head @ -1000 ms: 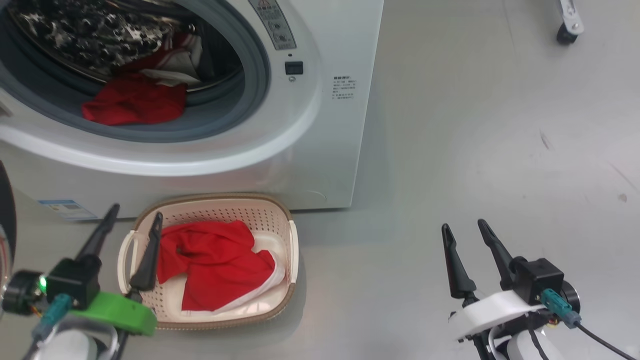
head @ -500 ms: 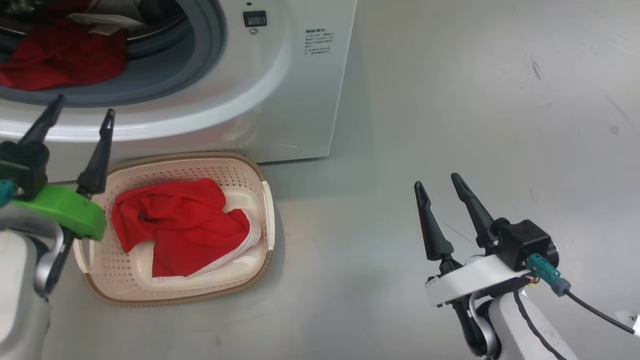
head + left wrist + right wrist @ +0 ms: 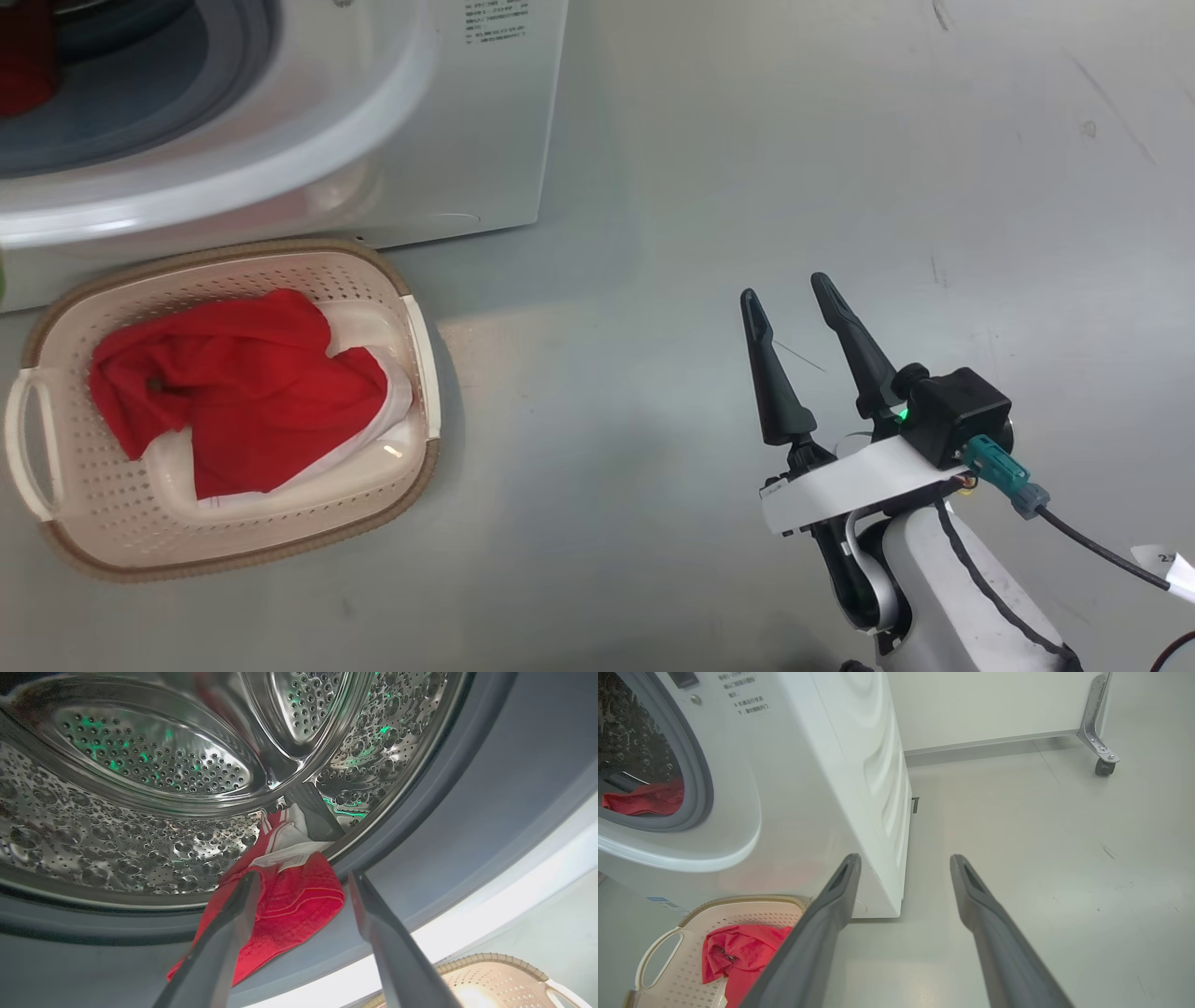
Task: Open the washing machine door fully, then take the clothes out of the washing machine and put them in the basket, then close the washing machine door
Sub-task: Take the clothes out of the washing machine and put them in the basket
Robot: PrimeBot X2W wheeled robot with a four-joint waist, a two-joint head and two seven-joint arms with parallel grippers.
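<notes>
The drum mouth of the washing machine (image 3: pixel 448 140) is seen uncovered, so the opening of the door is judged to be done. The unloading is judged to be about half done: one garment of the clothes (image 3: pixel 233 392), bright red with a white edge, is laid crumpled in the basket (image 3: pixel 103 509), while another red and white piece (image 3: pixel 285 896) is left draped from the steel drum (image 3: pixel 140 765) over the grey seal (image 3: pixel 444 835) at the mouth's lower lip. That piece has yet to be lifted out and dropped in the basket, and the door has yet to be shut. The basket is stood on the floor (image 3: pixel 653 233) just near of the machine's front, at the left, with room left beside the garment. The left gripper (image 3: pixel 303 875) is held at the drum mouth with its fingers spread apart and nothing between them, pointed at the hanging piece; whether it is touched cannot be told. The right gripper (image 3: pixel 784 286) is likewise held apart and empty, over bare floor, well apart to the right of the basket
</notes>
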